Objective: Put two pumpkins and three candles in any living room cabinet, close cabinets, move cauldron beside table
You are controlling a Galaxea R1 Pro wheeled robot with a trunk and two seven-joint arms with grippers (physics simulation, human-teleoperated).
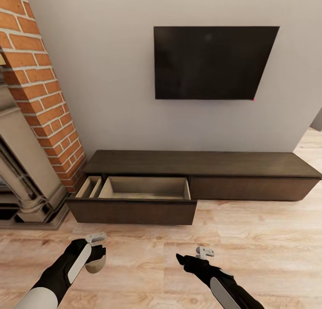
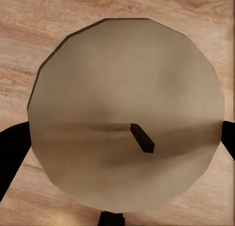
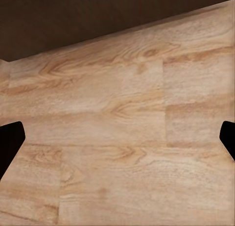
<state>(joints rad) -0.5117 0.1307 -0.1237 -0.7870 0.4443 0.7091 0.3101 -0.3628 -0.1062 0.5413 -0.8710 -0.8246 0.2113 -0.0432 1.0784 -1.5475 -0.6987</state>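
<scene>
I hold a candle (image 2: 125,113) clamped in my left gripper (image 1: 95,255) facing the cabinet's open drawer (image 1: 143,189) for stowing, my right gripper (image 1: 190,256) spread and empty.

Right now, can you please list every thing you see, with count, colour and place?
candle: one, tan-beige, dark wick, held in the left gripper above the floor
cabinet: one, dark brown, long and low, against the wall under the TV
drawer: one, pulled open at the cabinet's left end, pale inside, nothing visible in it
TV: one, black, mounted on the wall
wall: light grey, behind the cabinet
fireplace: one, red brick with a grey stone surround, left of the cabinet
floor: light wood planks
left gripper: black, closed on the candle
right gripper: black, open, empty, over the floor
</scene>
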